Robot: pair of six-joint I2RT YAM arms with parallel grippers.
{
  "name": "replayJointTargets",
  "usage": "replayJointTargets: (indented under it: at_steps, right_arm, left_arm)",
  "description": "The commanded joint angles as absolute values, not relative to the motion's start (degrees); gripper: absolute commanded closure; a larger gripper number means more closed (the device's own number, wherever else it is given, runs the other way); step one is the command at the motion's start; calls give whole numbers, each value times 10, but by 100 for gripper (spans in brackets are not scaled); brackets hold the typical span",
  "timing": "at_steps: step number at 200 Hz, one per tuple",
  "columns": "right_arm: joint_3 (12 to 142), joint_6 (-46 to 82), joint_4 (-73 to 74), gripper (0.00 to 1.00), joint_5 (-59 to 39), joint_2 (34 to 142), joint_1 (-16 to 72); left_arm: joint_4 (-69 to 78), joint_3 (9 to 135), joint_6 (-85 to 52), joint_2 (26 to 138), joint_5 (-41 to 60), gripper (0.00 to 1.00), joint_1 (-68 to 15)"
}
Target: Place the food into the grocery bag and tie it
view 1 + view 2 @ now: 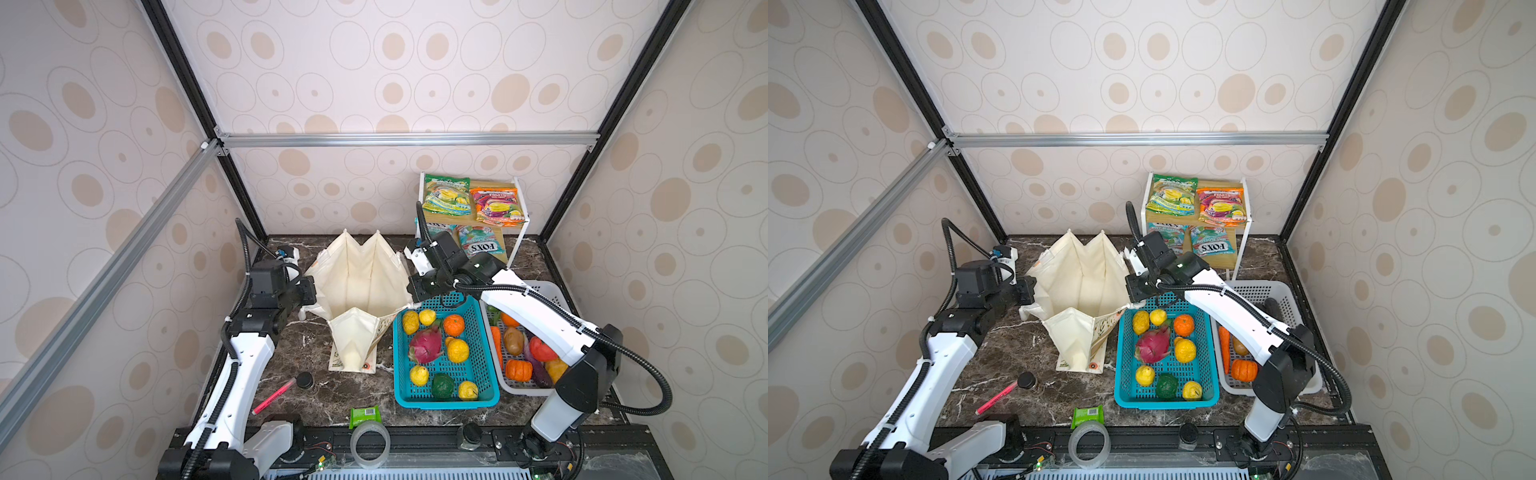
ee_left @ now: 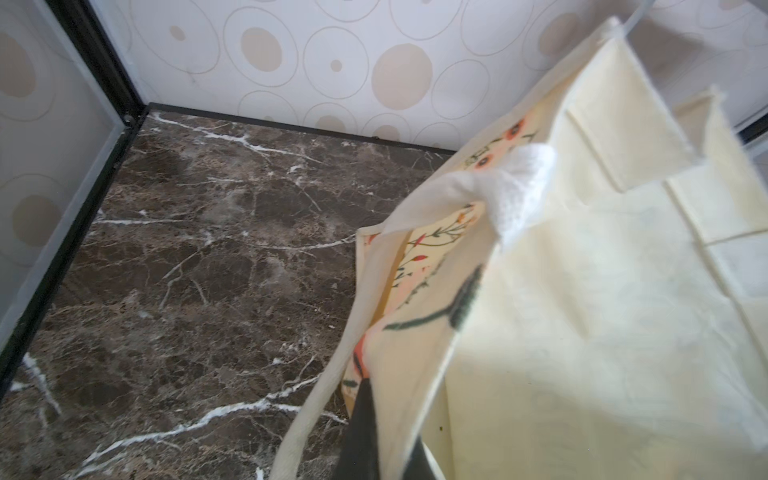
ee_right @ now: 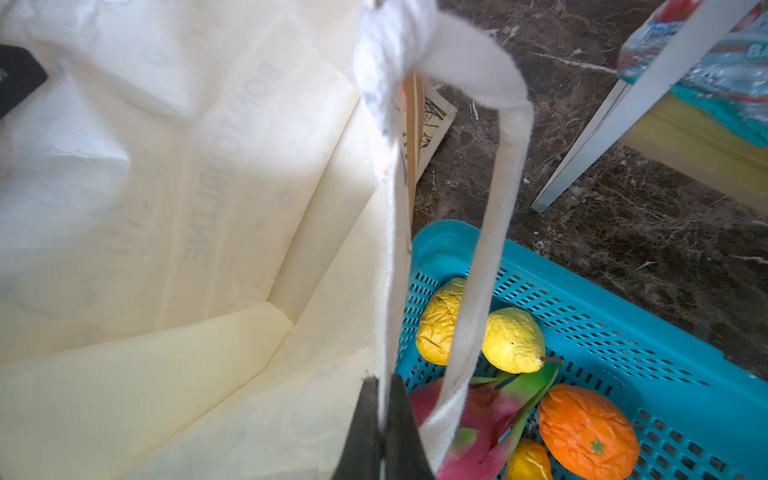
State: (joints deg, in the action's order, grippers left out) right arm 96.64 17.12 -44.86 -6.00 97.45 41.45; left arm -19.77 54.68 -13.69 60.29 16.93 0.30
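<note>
The cream grocery bag stands open at the middle of the table, showing nothing inside. My left gripper is shut on the bag's left rim, with the fabric pinched between its black fingers. At the opposite rim, my right gripper is shut on the fabric, beside a white handle. The food lies outside the bag: a pink dragon fruit and lemons in the blue basket, a carrot and a potato in the white basket, and snack packets on a shelf.
A white shelf stands at the back right, behind my right arm. On the near table lie a pink pen, a black-capped jar, a green packet and a tape roll. Frame posts and walls close in both sides.
</note>
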Motion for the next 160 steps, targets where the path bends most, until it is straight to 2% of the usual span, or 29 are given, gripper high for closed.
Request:
replayJointTargets:
  at_steps: [1, 15, 39, 51, 77, 94, 117, 141, 160]
  right_arm:
    - [984, 186, -444, 99, -72, 992, 415]
    - [981, 195, -434, 94, -76, 994, 414]
    - [959, 204, -399, 91, -64, 982, 414]
    - [940, 212, -374, 81, -55, 971, 414]
    - [918, 189, -323, 81, -34, 965, 413]
    - [941, 188, -347, 88, 0, 975, 414]
    - [952, 211, -372, 87, 4, 974, 415]
    - [932, 202, -353, 88, -41, 965, 418]
    - [894, 223, -329, 90, -12, 946, 427]
  left_arm:
    - [-134, 538, -145, 594, 220, 100, 3]
    - [-124, 530, -150, 600, 236, 100, 3]
    - [-115, 520, -154, 607, 218, 100, 3]
    - [-113, 517, -157, 608, 212, 100, 3]
    - [-31, 451, -200, 592, 221, 100, 4]
    - [14, 414, -240, 582, 190, 100, 4]
    - [-26, 439, -247, 589, 138, 100, 4]
    - [-62, 470, -213, 598, 144, 100, 4]
    - [-82, 469, -212, 594, 180, 100, 4]
